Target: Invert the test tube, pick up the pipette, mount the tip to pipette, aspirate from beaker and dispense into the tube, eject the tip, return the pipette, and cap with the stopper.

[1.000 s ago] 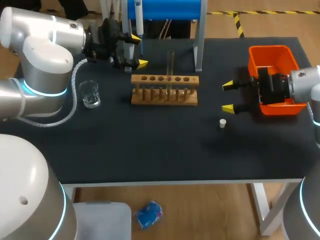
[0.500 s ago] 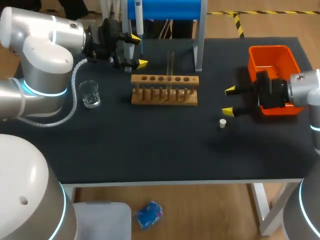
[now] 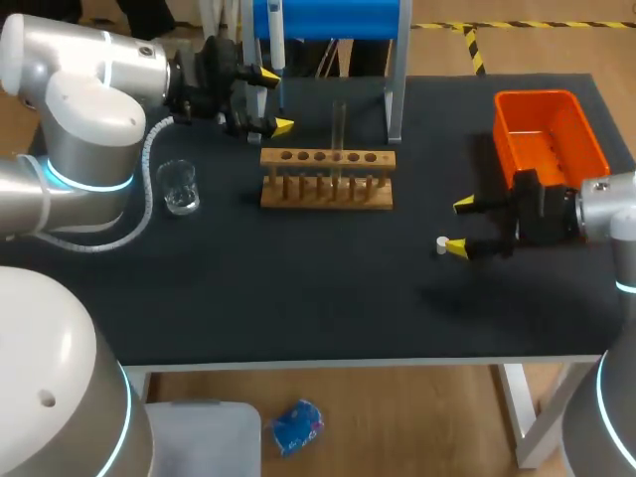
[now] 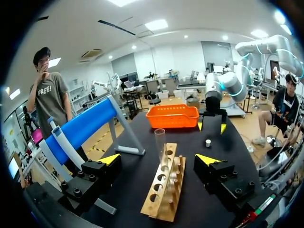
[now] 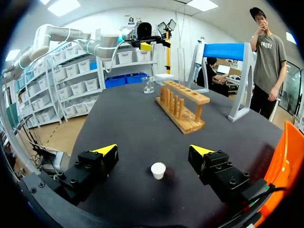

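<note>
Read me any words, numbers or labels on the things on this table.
No text can be read on anything on the table.
The rack, tube, beaker, stopper, bin and stand show no print or labels.
Any marks on the pipette are too small to tell.

Holds left gripper open before wooden rack, test tube upright in rack, white stopper beyond rack's far end.
</note>
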{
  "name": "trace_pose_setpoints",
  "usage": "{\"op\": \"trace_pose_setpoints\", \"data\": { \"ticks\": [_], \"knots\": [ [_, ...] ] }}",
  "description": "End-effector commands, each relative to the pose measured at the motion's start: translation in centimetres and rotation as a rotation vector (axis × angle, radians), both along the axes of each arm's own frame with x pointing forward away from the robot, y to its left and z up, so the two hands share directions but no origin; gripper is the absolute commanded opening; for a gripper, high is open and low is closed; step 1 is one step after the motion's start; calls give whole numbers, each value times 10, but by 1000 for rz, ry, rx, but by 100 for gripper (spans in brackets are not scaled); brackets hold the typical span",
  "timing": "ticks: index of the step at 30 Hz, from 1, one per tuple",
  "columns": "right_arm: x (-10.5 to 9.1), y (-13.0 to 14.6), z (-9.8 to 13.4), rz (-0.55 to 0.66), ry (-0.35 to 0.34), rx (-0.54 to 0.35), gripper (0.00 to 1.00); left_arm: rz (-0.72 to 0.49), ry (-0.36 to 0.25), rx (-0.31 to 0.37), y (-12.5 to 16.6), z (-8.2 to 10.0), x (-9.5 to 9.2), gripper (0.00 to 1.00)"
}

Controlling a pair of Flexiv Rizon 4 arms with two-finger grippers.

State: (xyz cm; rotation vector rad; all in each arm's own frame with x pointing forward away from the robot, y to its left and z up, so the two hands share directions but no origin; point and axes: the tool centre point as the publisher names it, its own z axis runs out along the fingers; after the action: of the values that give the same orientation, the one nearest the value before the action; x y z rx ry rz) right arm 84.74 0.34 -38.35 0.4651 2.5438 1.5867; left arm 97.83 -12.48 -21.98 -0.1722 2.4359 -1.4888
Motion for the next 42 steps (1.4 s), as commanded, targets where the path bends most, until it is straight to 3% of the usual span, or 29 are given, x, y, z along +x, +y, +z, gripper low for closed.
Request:
{"op": "trace_pose_setpoints", "data": {
  "ticks": [1, 4, 5, 6, 7, 10, 12, 13, 15, 19, 23, 25, 29, 42],
  "knots": [
    [-5, 0, -10, -9, -2, -2, 98, -1, 3, 2, 0, 0, 1, 100],
    [-5, 2, -14, -10, 4, -4, 97, -1, 3, 2, 0, 0, 1, 100],
    [-5, 3, -15, -8, 6, -5, 92, -1, 3, 2, 0, 0, 1, 100],
    [-4, 4, -16, -7, 7, -5, 79, -1, 3, 2, 0, 0, 1, 100],
    [-4, 5, -17, -6, 8, -7, 75, -1, 3, 2, 0, 0, 1, 100],
    [-2, 7, -20, -3, 11, -12, 78, -1, 3, 2, 0, 0, 1, 100],
    [0, 9, -23, -1, 15, -14, 69, -1, 3, 2, 0, 0, 1, 100],
    [0, 9, -24, -1, 15, -15, 67, -1, 3, 2, 0, 0, 1, 100],
    [1, 10, -28, -1, 20, -19, 75, -1, 3, 2, 0, 0, 1, 100],
    [4, 11, -33, -1, 25, -24, 73, -1, 3, 2, 0, 0, 1, 100],
    [5, 11, -36, -3, 29, -24, 68, -1, 3, 2, 0, 0, 1, 100],
    [5, 11, -38, -4, 33, -24, 57, -1, 3, 2, 0, 0, 1, 100],
    [4, 12, -40, -4, 37, -23, 50, -1, 3, 2, 0, 0, 1, 100],
    [6, 12, -45, -13, 42, -22, 50, -1, 3, 2, 0, 0, 1, 100]
  ]
}}
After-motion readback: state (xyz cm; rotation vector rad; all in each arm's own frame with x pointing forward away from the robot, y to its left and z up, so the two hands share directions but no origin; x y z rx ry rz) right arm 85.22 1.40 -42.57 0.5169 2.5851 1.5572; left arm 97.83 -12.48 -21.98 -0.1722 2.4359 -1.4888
